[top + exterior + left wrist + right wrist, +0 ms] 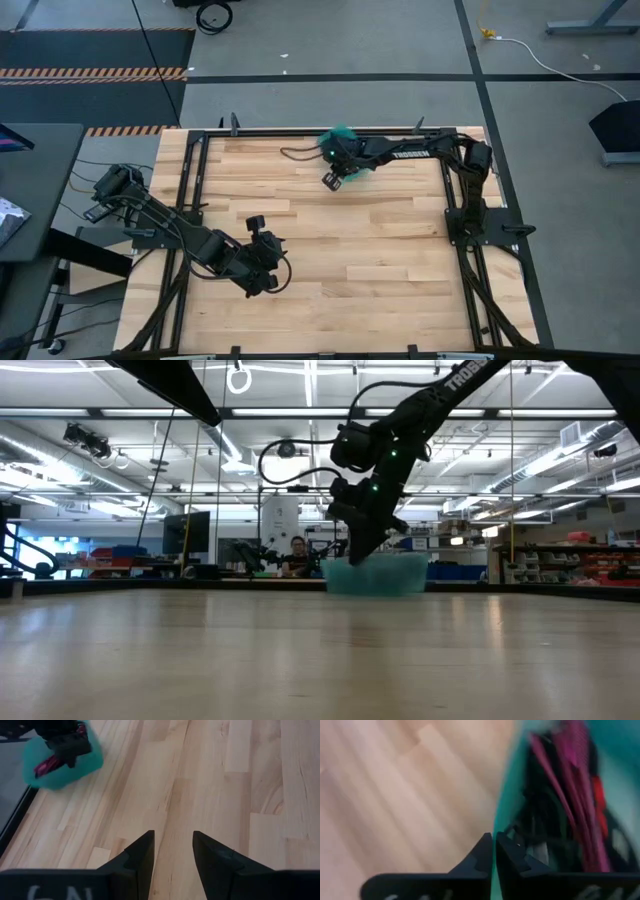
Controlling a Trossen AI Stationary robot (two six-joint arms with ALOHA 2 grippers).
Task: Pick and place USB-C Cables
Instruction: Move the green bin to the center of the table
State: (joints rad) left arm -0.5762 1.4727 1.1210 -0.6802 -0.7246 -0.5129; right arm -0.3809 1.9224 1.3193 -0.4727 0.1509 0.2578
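Observation:
A teal bowl [342, 132] stands at the table's far edge; it also shows in the low view [400, 575] and the left wrist view [80, 770]. USB-C cables lie in it: a magenta one [572, 780] and black ones [545, 815] with red bits. My right gripper [493, 845] is at the bowl's left near rim, pointing steeply down, shut. It hides much of the bowl from above. My left gripper [173, 842] hangs open over bare wood near the table's near left [268, 278], holding nothing. My right gripper has the bowl's thin teal rim [496, 827] between its two fingers, one finger outside the wall and one inside. The fingers come from above, slanting down. The bowl's base stays on the table. The blur hides whether the inner finger also touches a cable.
A thin dark cord [296, 153] hangs in the air from my right wrist, left of the bowl. Black frame rails [200, 170] run along the table's sides. Broad bare wood [380, 250] lies between the two arms. A person [297, 555] sits far behind the table.

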